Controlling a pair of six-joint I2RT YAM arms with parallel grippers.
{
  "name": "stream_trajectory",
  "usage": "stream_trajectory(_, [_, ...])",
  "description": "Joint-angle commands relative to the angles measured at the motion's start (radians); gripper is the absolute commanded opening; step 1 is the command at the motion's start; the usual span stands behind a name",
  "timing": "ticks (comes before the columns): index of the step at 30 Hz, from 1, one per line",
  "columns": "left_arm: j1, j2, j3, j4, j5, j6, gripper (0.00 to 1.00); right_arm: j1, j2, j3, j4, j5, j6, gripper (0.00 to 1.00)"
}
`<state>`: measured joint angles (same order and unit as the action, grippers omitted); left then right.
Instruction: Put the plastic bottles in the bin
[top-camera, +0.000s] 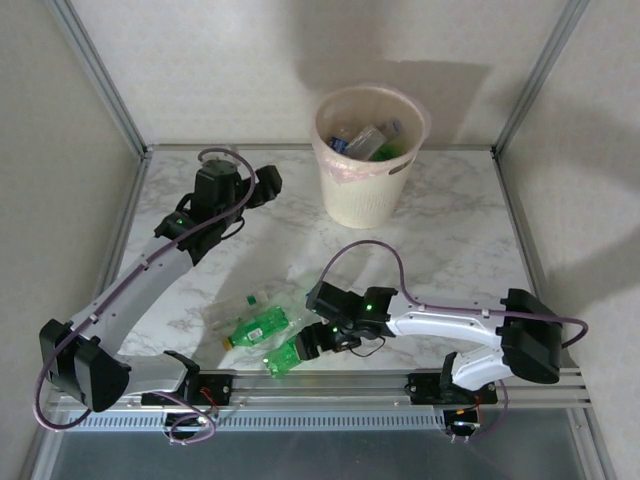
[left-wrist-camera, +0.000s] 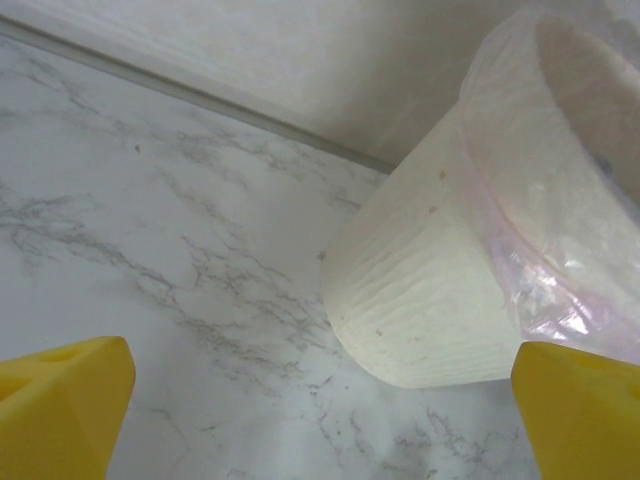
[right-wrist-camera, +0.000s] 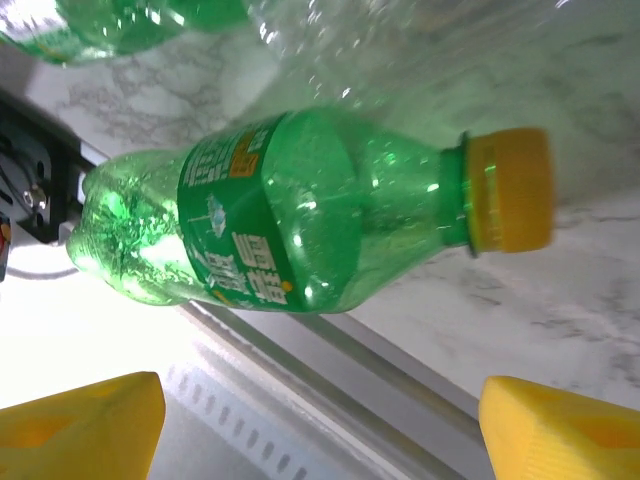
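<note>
The cream bin (top-camera: 365, 170) with a pinkish liner stands at the back of the table and holds several bottles (top-camera: 368, 138). In the left wrist view the bin (left-wrist-camera: 430, 300) is close ahead and to the right. My left gripper (top-camera: 268, 183) (left-wrist-camera: 330, 420) hangs open beside it with nothing between its fingers. On the marble near the front edge lie a clear bottle (top-camera: 262, 298) and two green bottles (top-camera: 258, 328) (top-camera: 283, 358). My right gripper (top-camera: 303, 345) (right-wrist-camera: 320, 420) is open, and the nearest green bottle (right-wrist-camera: 280, 225) with its yellow cap (right-wrist-camera: 510, 190) lies just ahead of its fingers.
The aluminium rail (top-camera: 400, 385) runs along the near edge right under the nearest bottle. The second green bottle (right-wrist-camera: 120, 25) and the clear bottle (right-wrist-camera: 330, 40) lie just beyond it. Frame posts and walls close in the table's back and sides.
</note>
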<state>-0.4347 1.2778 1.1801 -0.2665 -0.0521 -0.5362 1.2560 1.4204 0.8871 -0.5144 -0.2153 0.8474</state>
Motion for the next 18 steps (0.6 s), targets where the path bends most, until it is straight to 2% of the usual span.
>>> stream_trajectory(1, [0.010,-0.011,-0.019,0.008,0.039,-0.010,0.96,0.026,0.048,0.035,0.041,-0.046,0.036,0.83])
stream_trajectory(11, [0.010,-0.077,-0.083,0.000,0.065,0.002,0.95,0.048,0.153,0.057,0.109,0.003,0.205,0.87])
stream_trajectory(13, [0.010,-0.091,-0.096,-0.001,0.071,0.007,0.95,0.048,0.180,0.083,0.092,0.026,0.236,0.89])
stream_trajectory(15, [0.010,-0.101,-0.104,-0.004,0.074,0.011,0.95,0.049,0.222,0.124,0.063,0.051,0.258,0.97])
stream_trajectory(18, [0.011,-0.110,-0.108,-0.008,0.080,0.017,0.95,0.049,0.277,0.183,0.015,0.082,0.288,0.96])
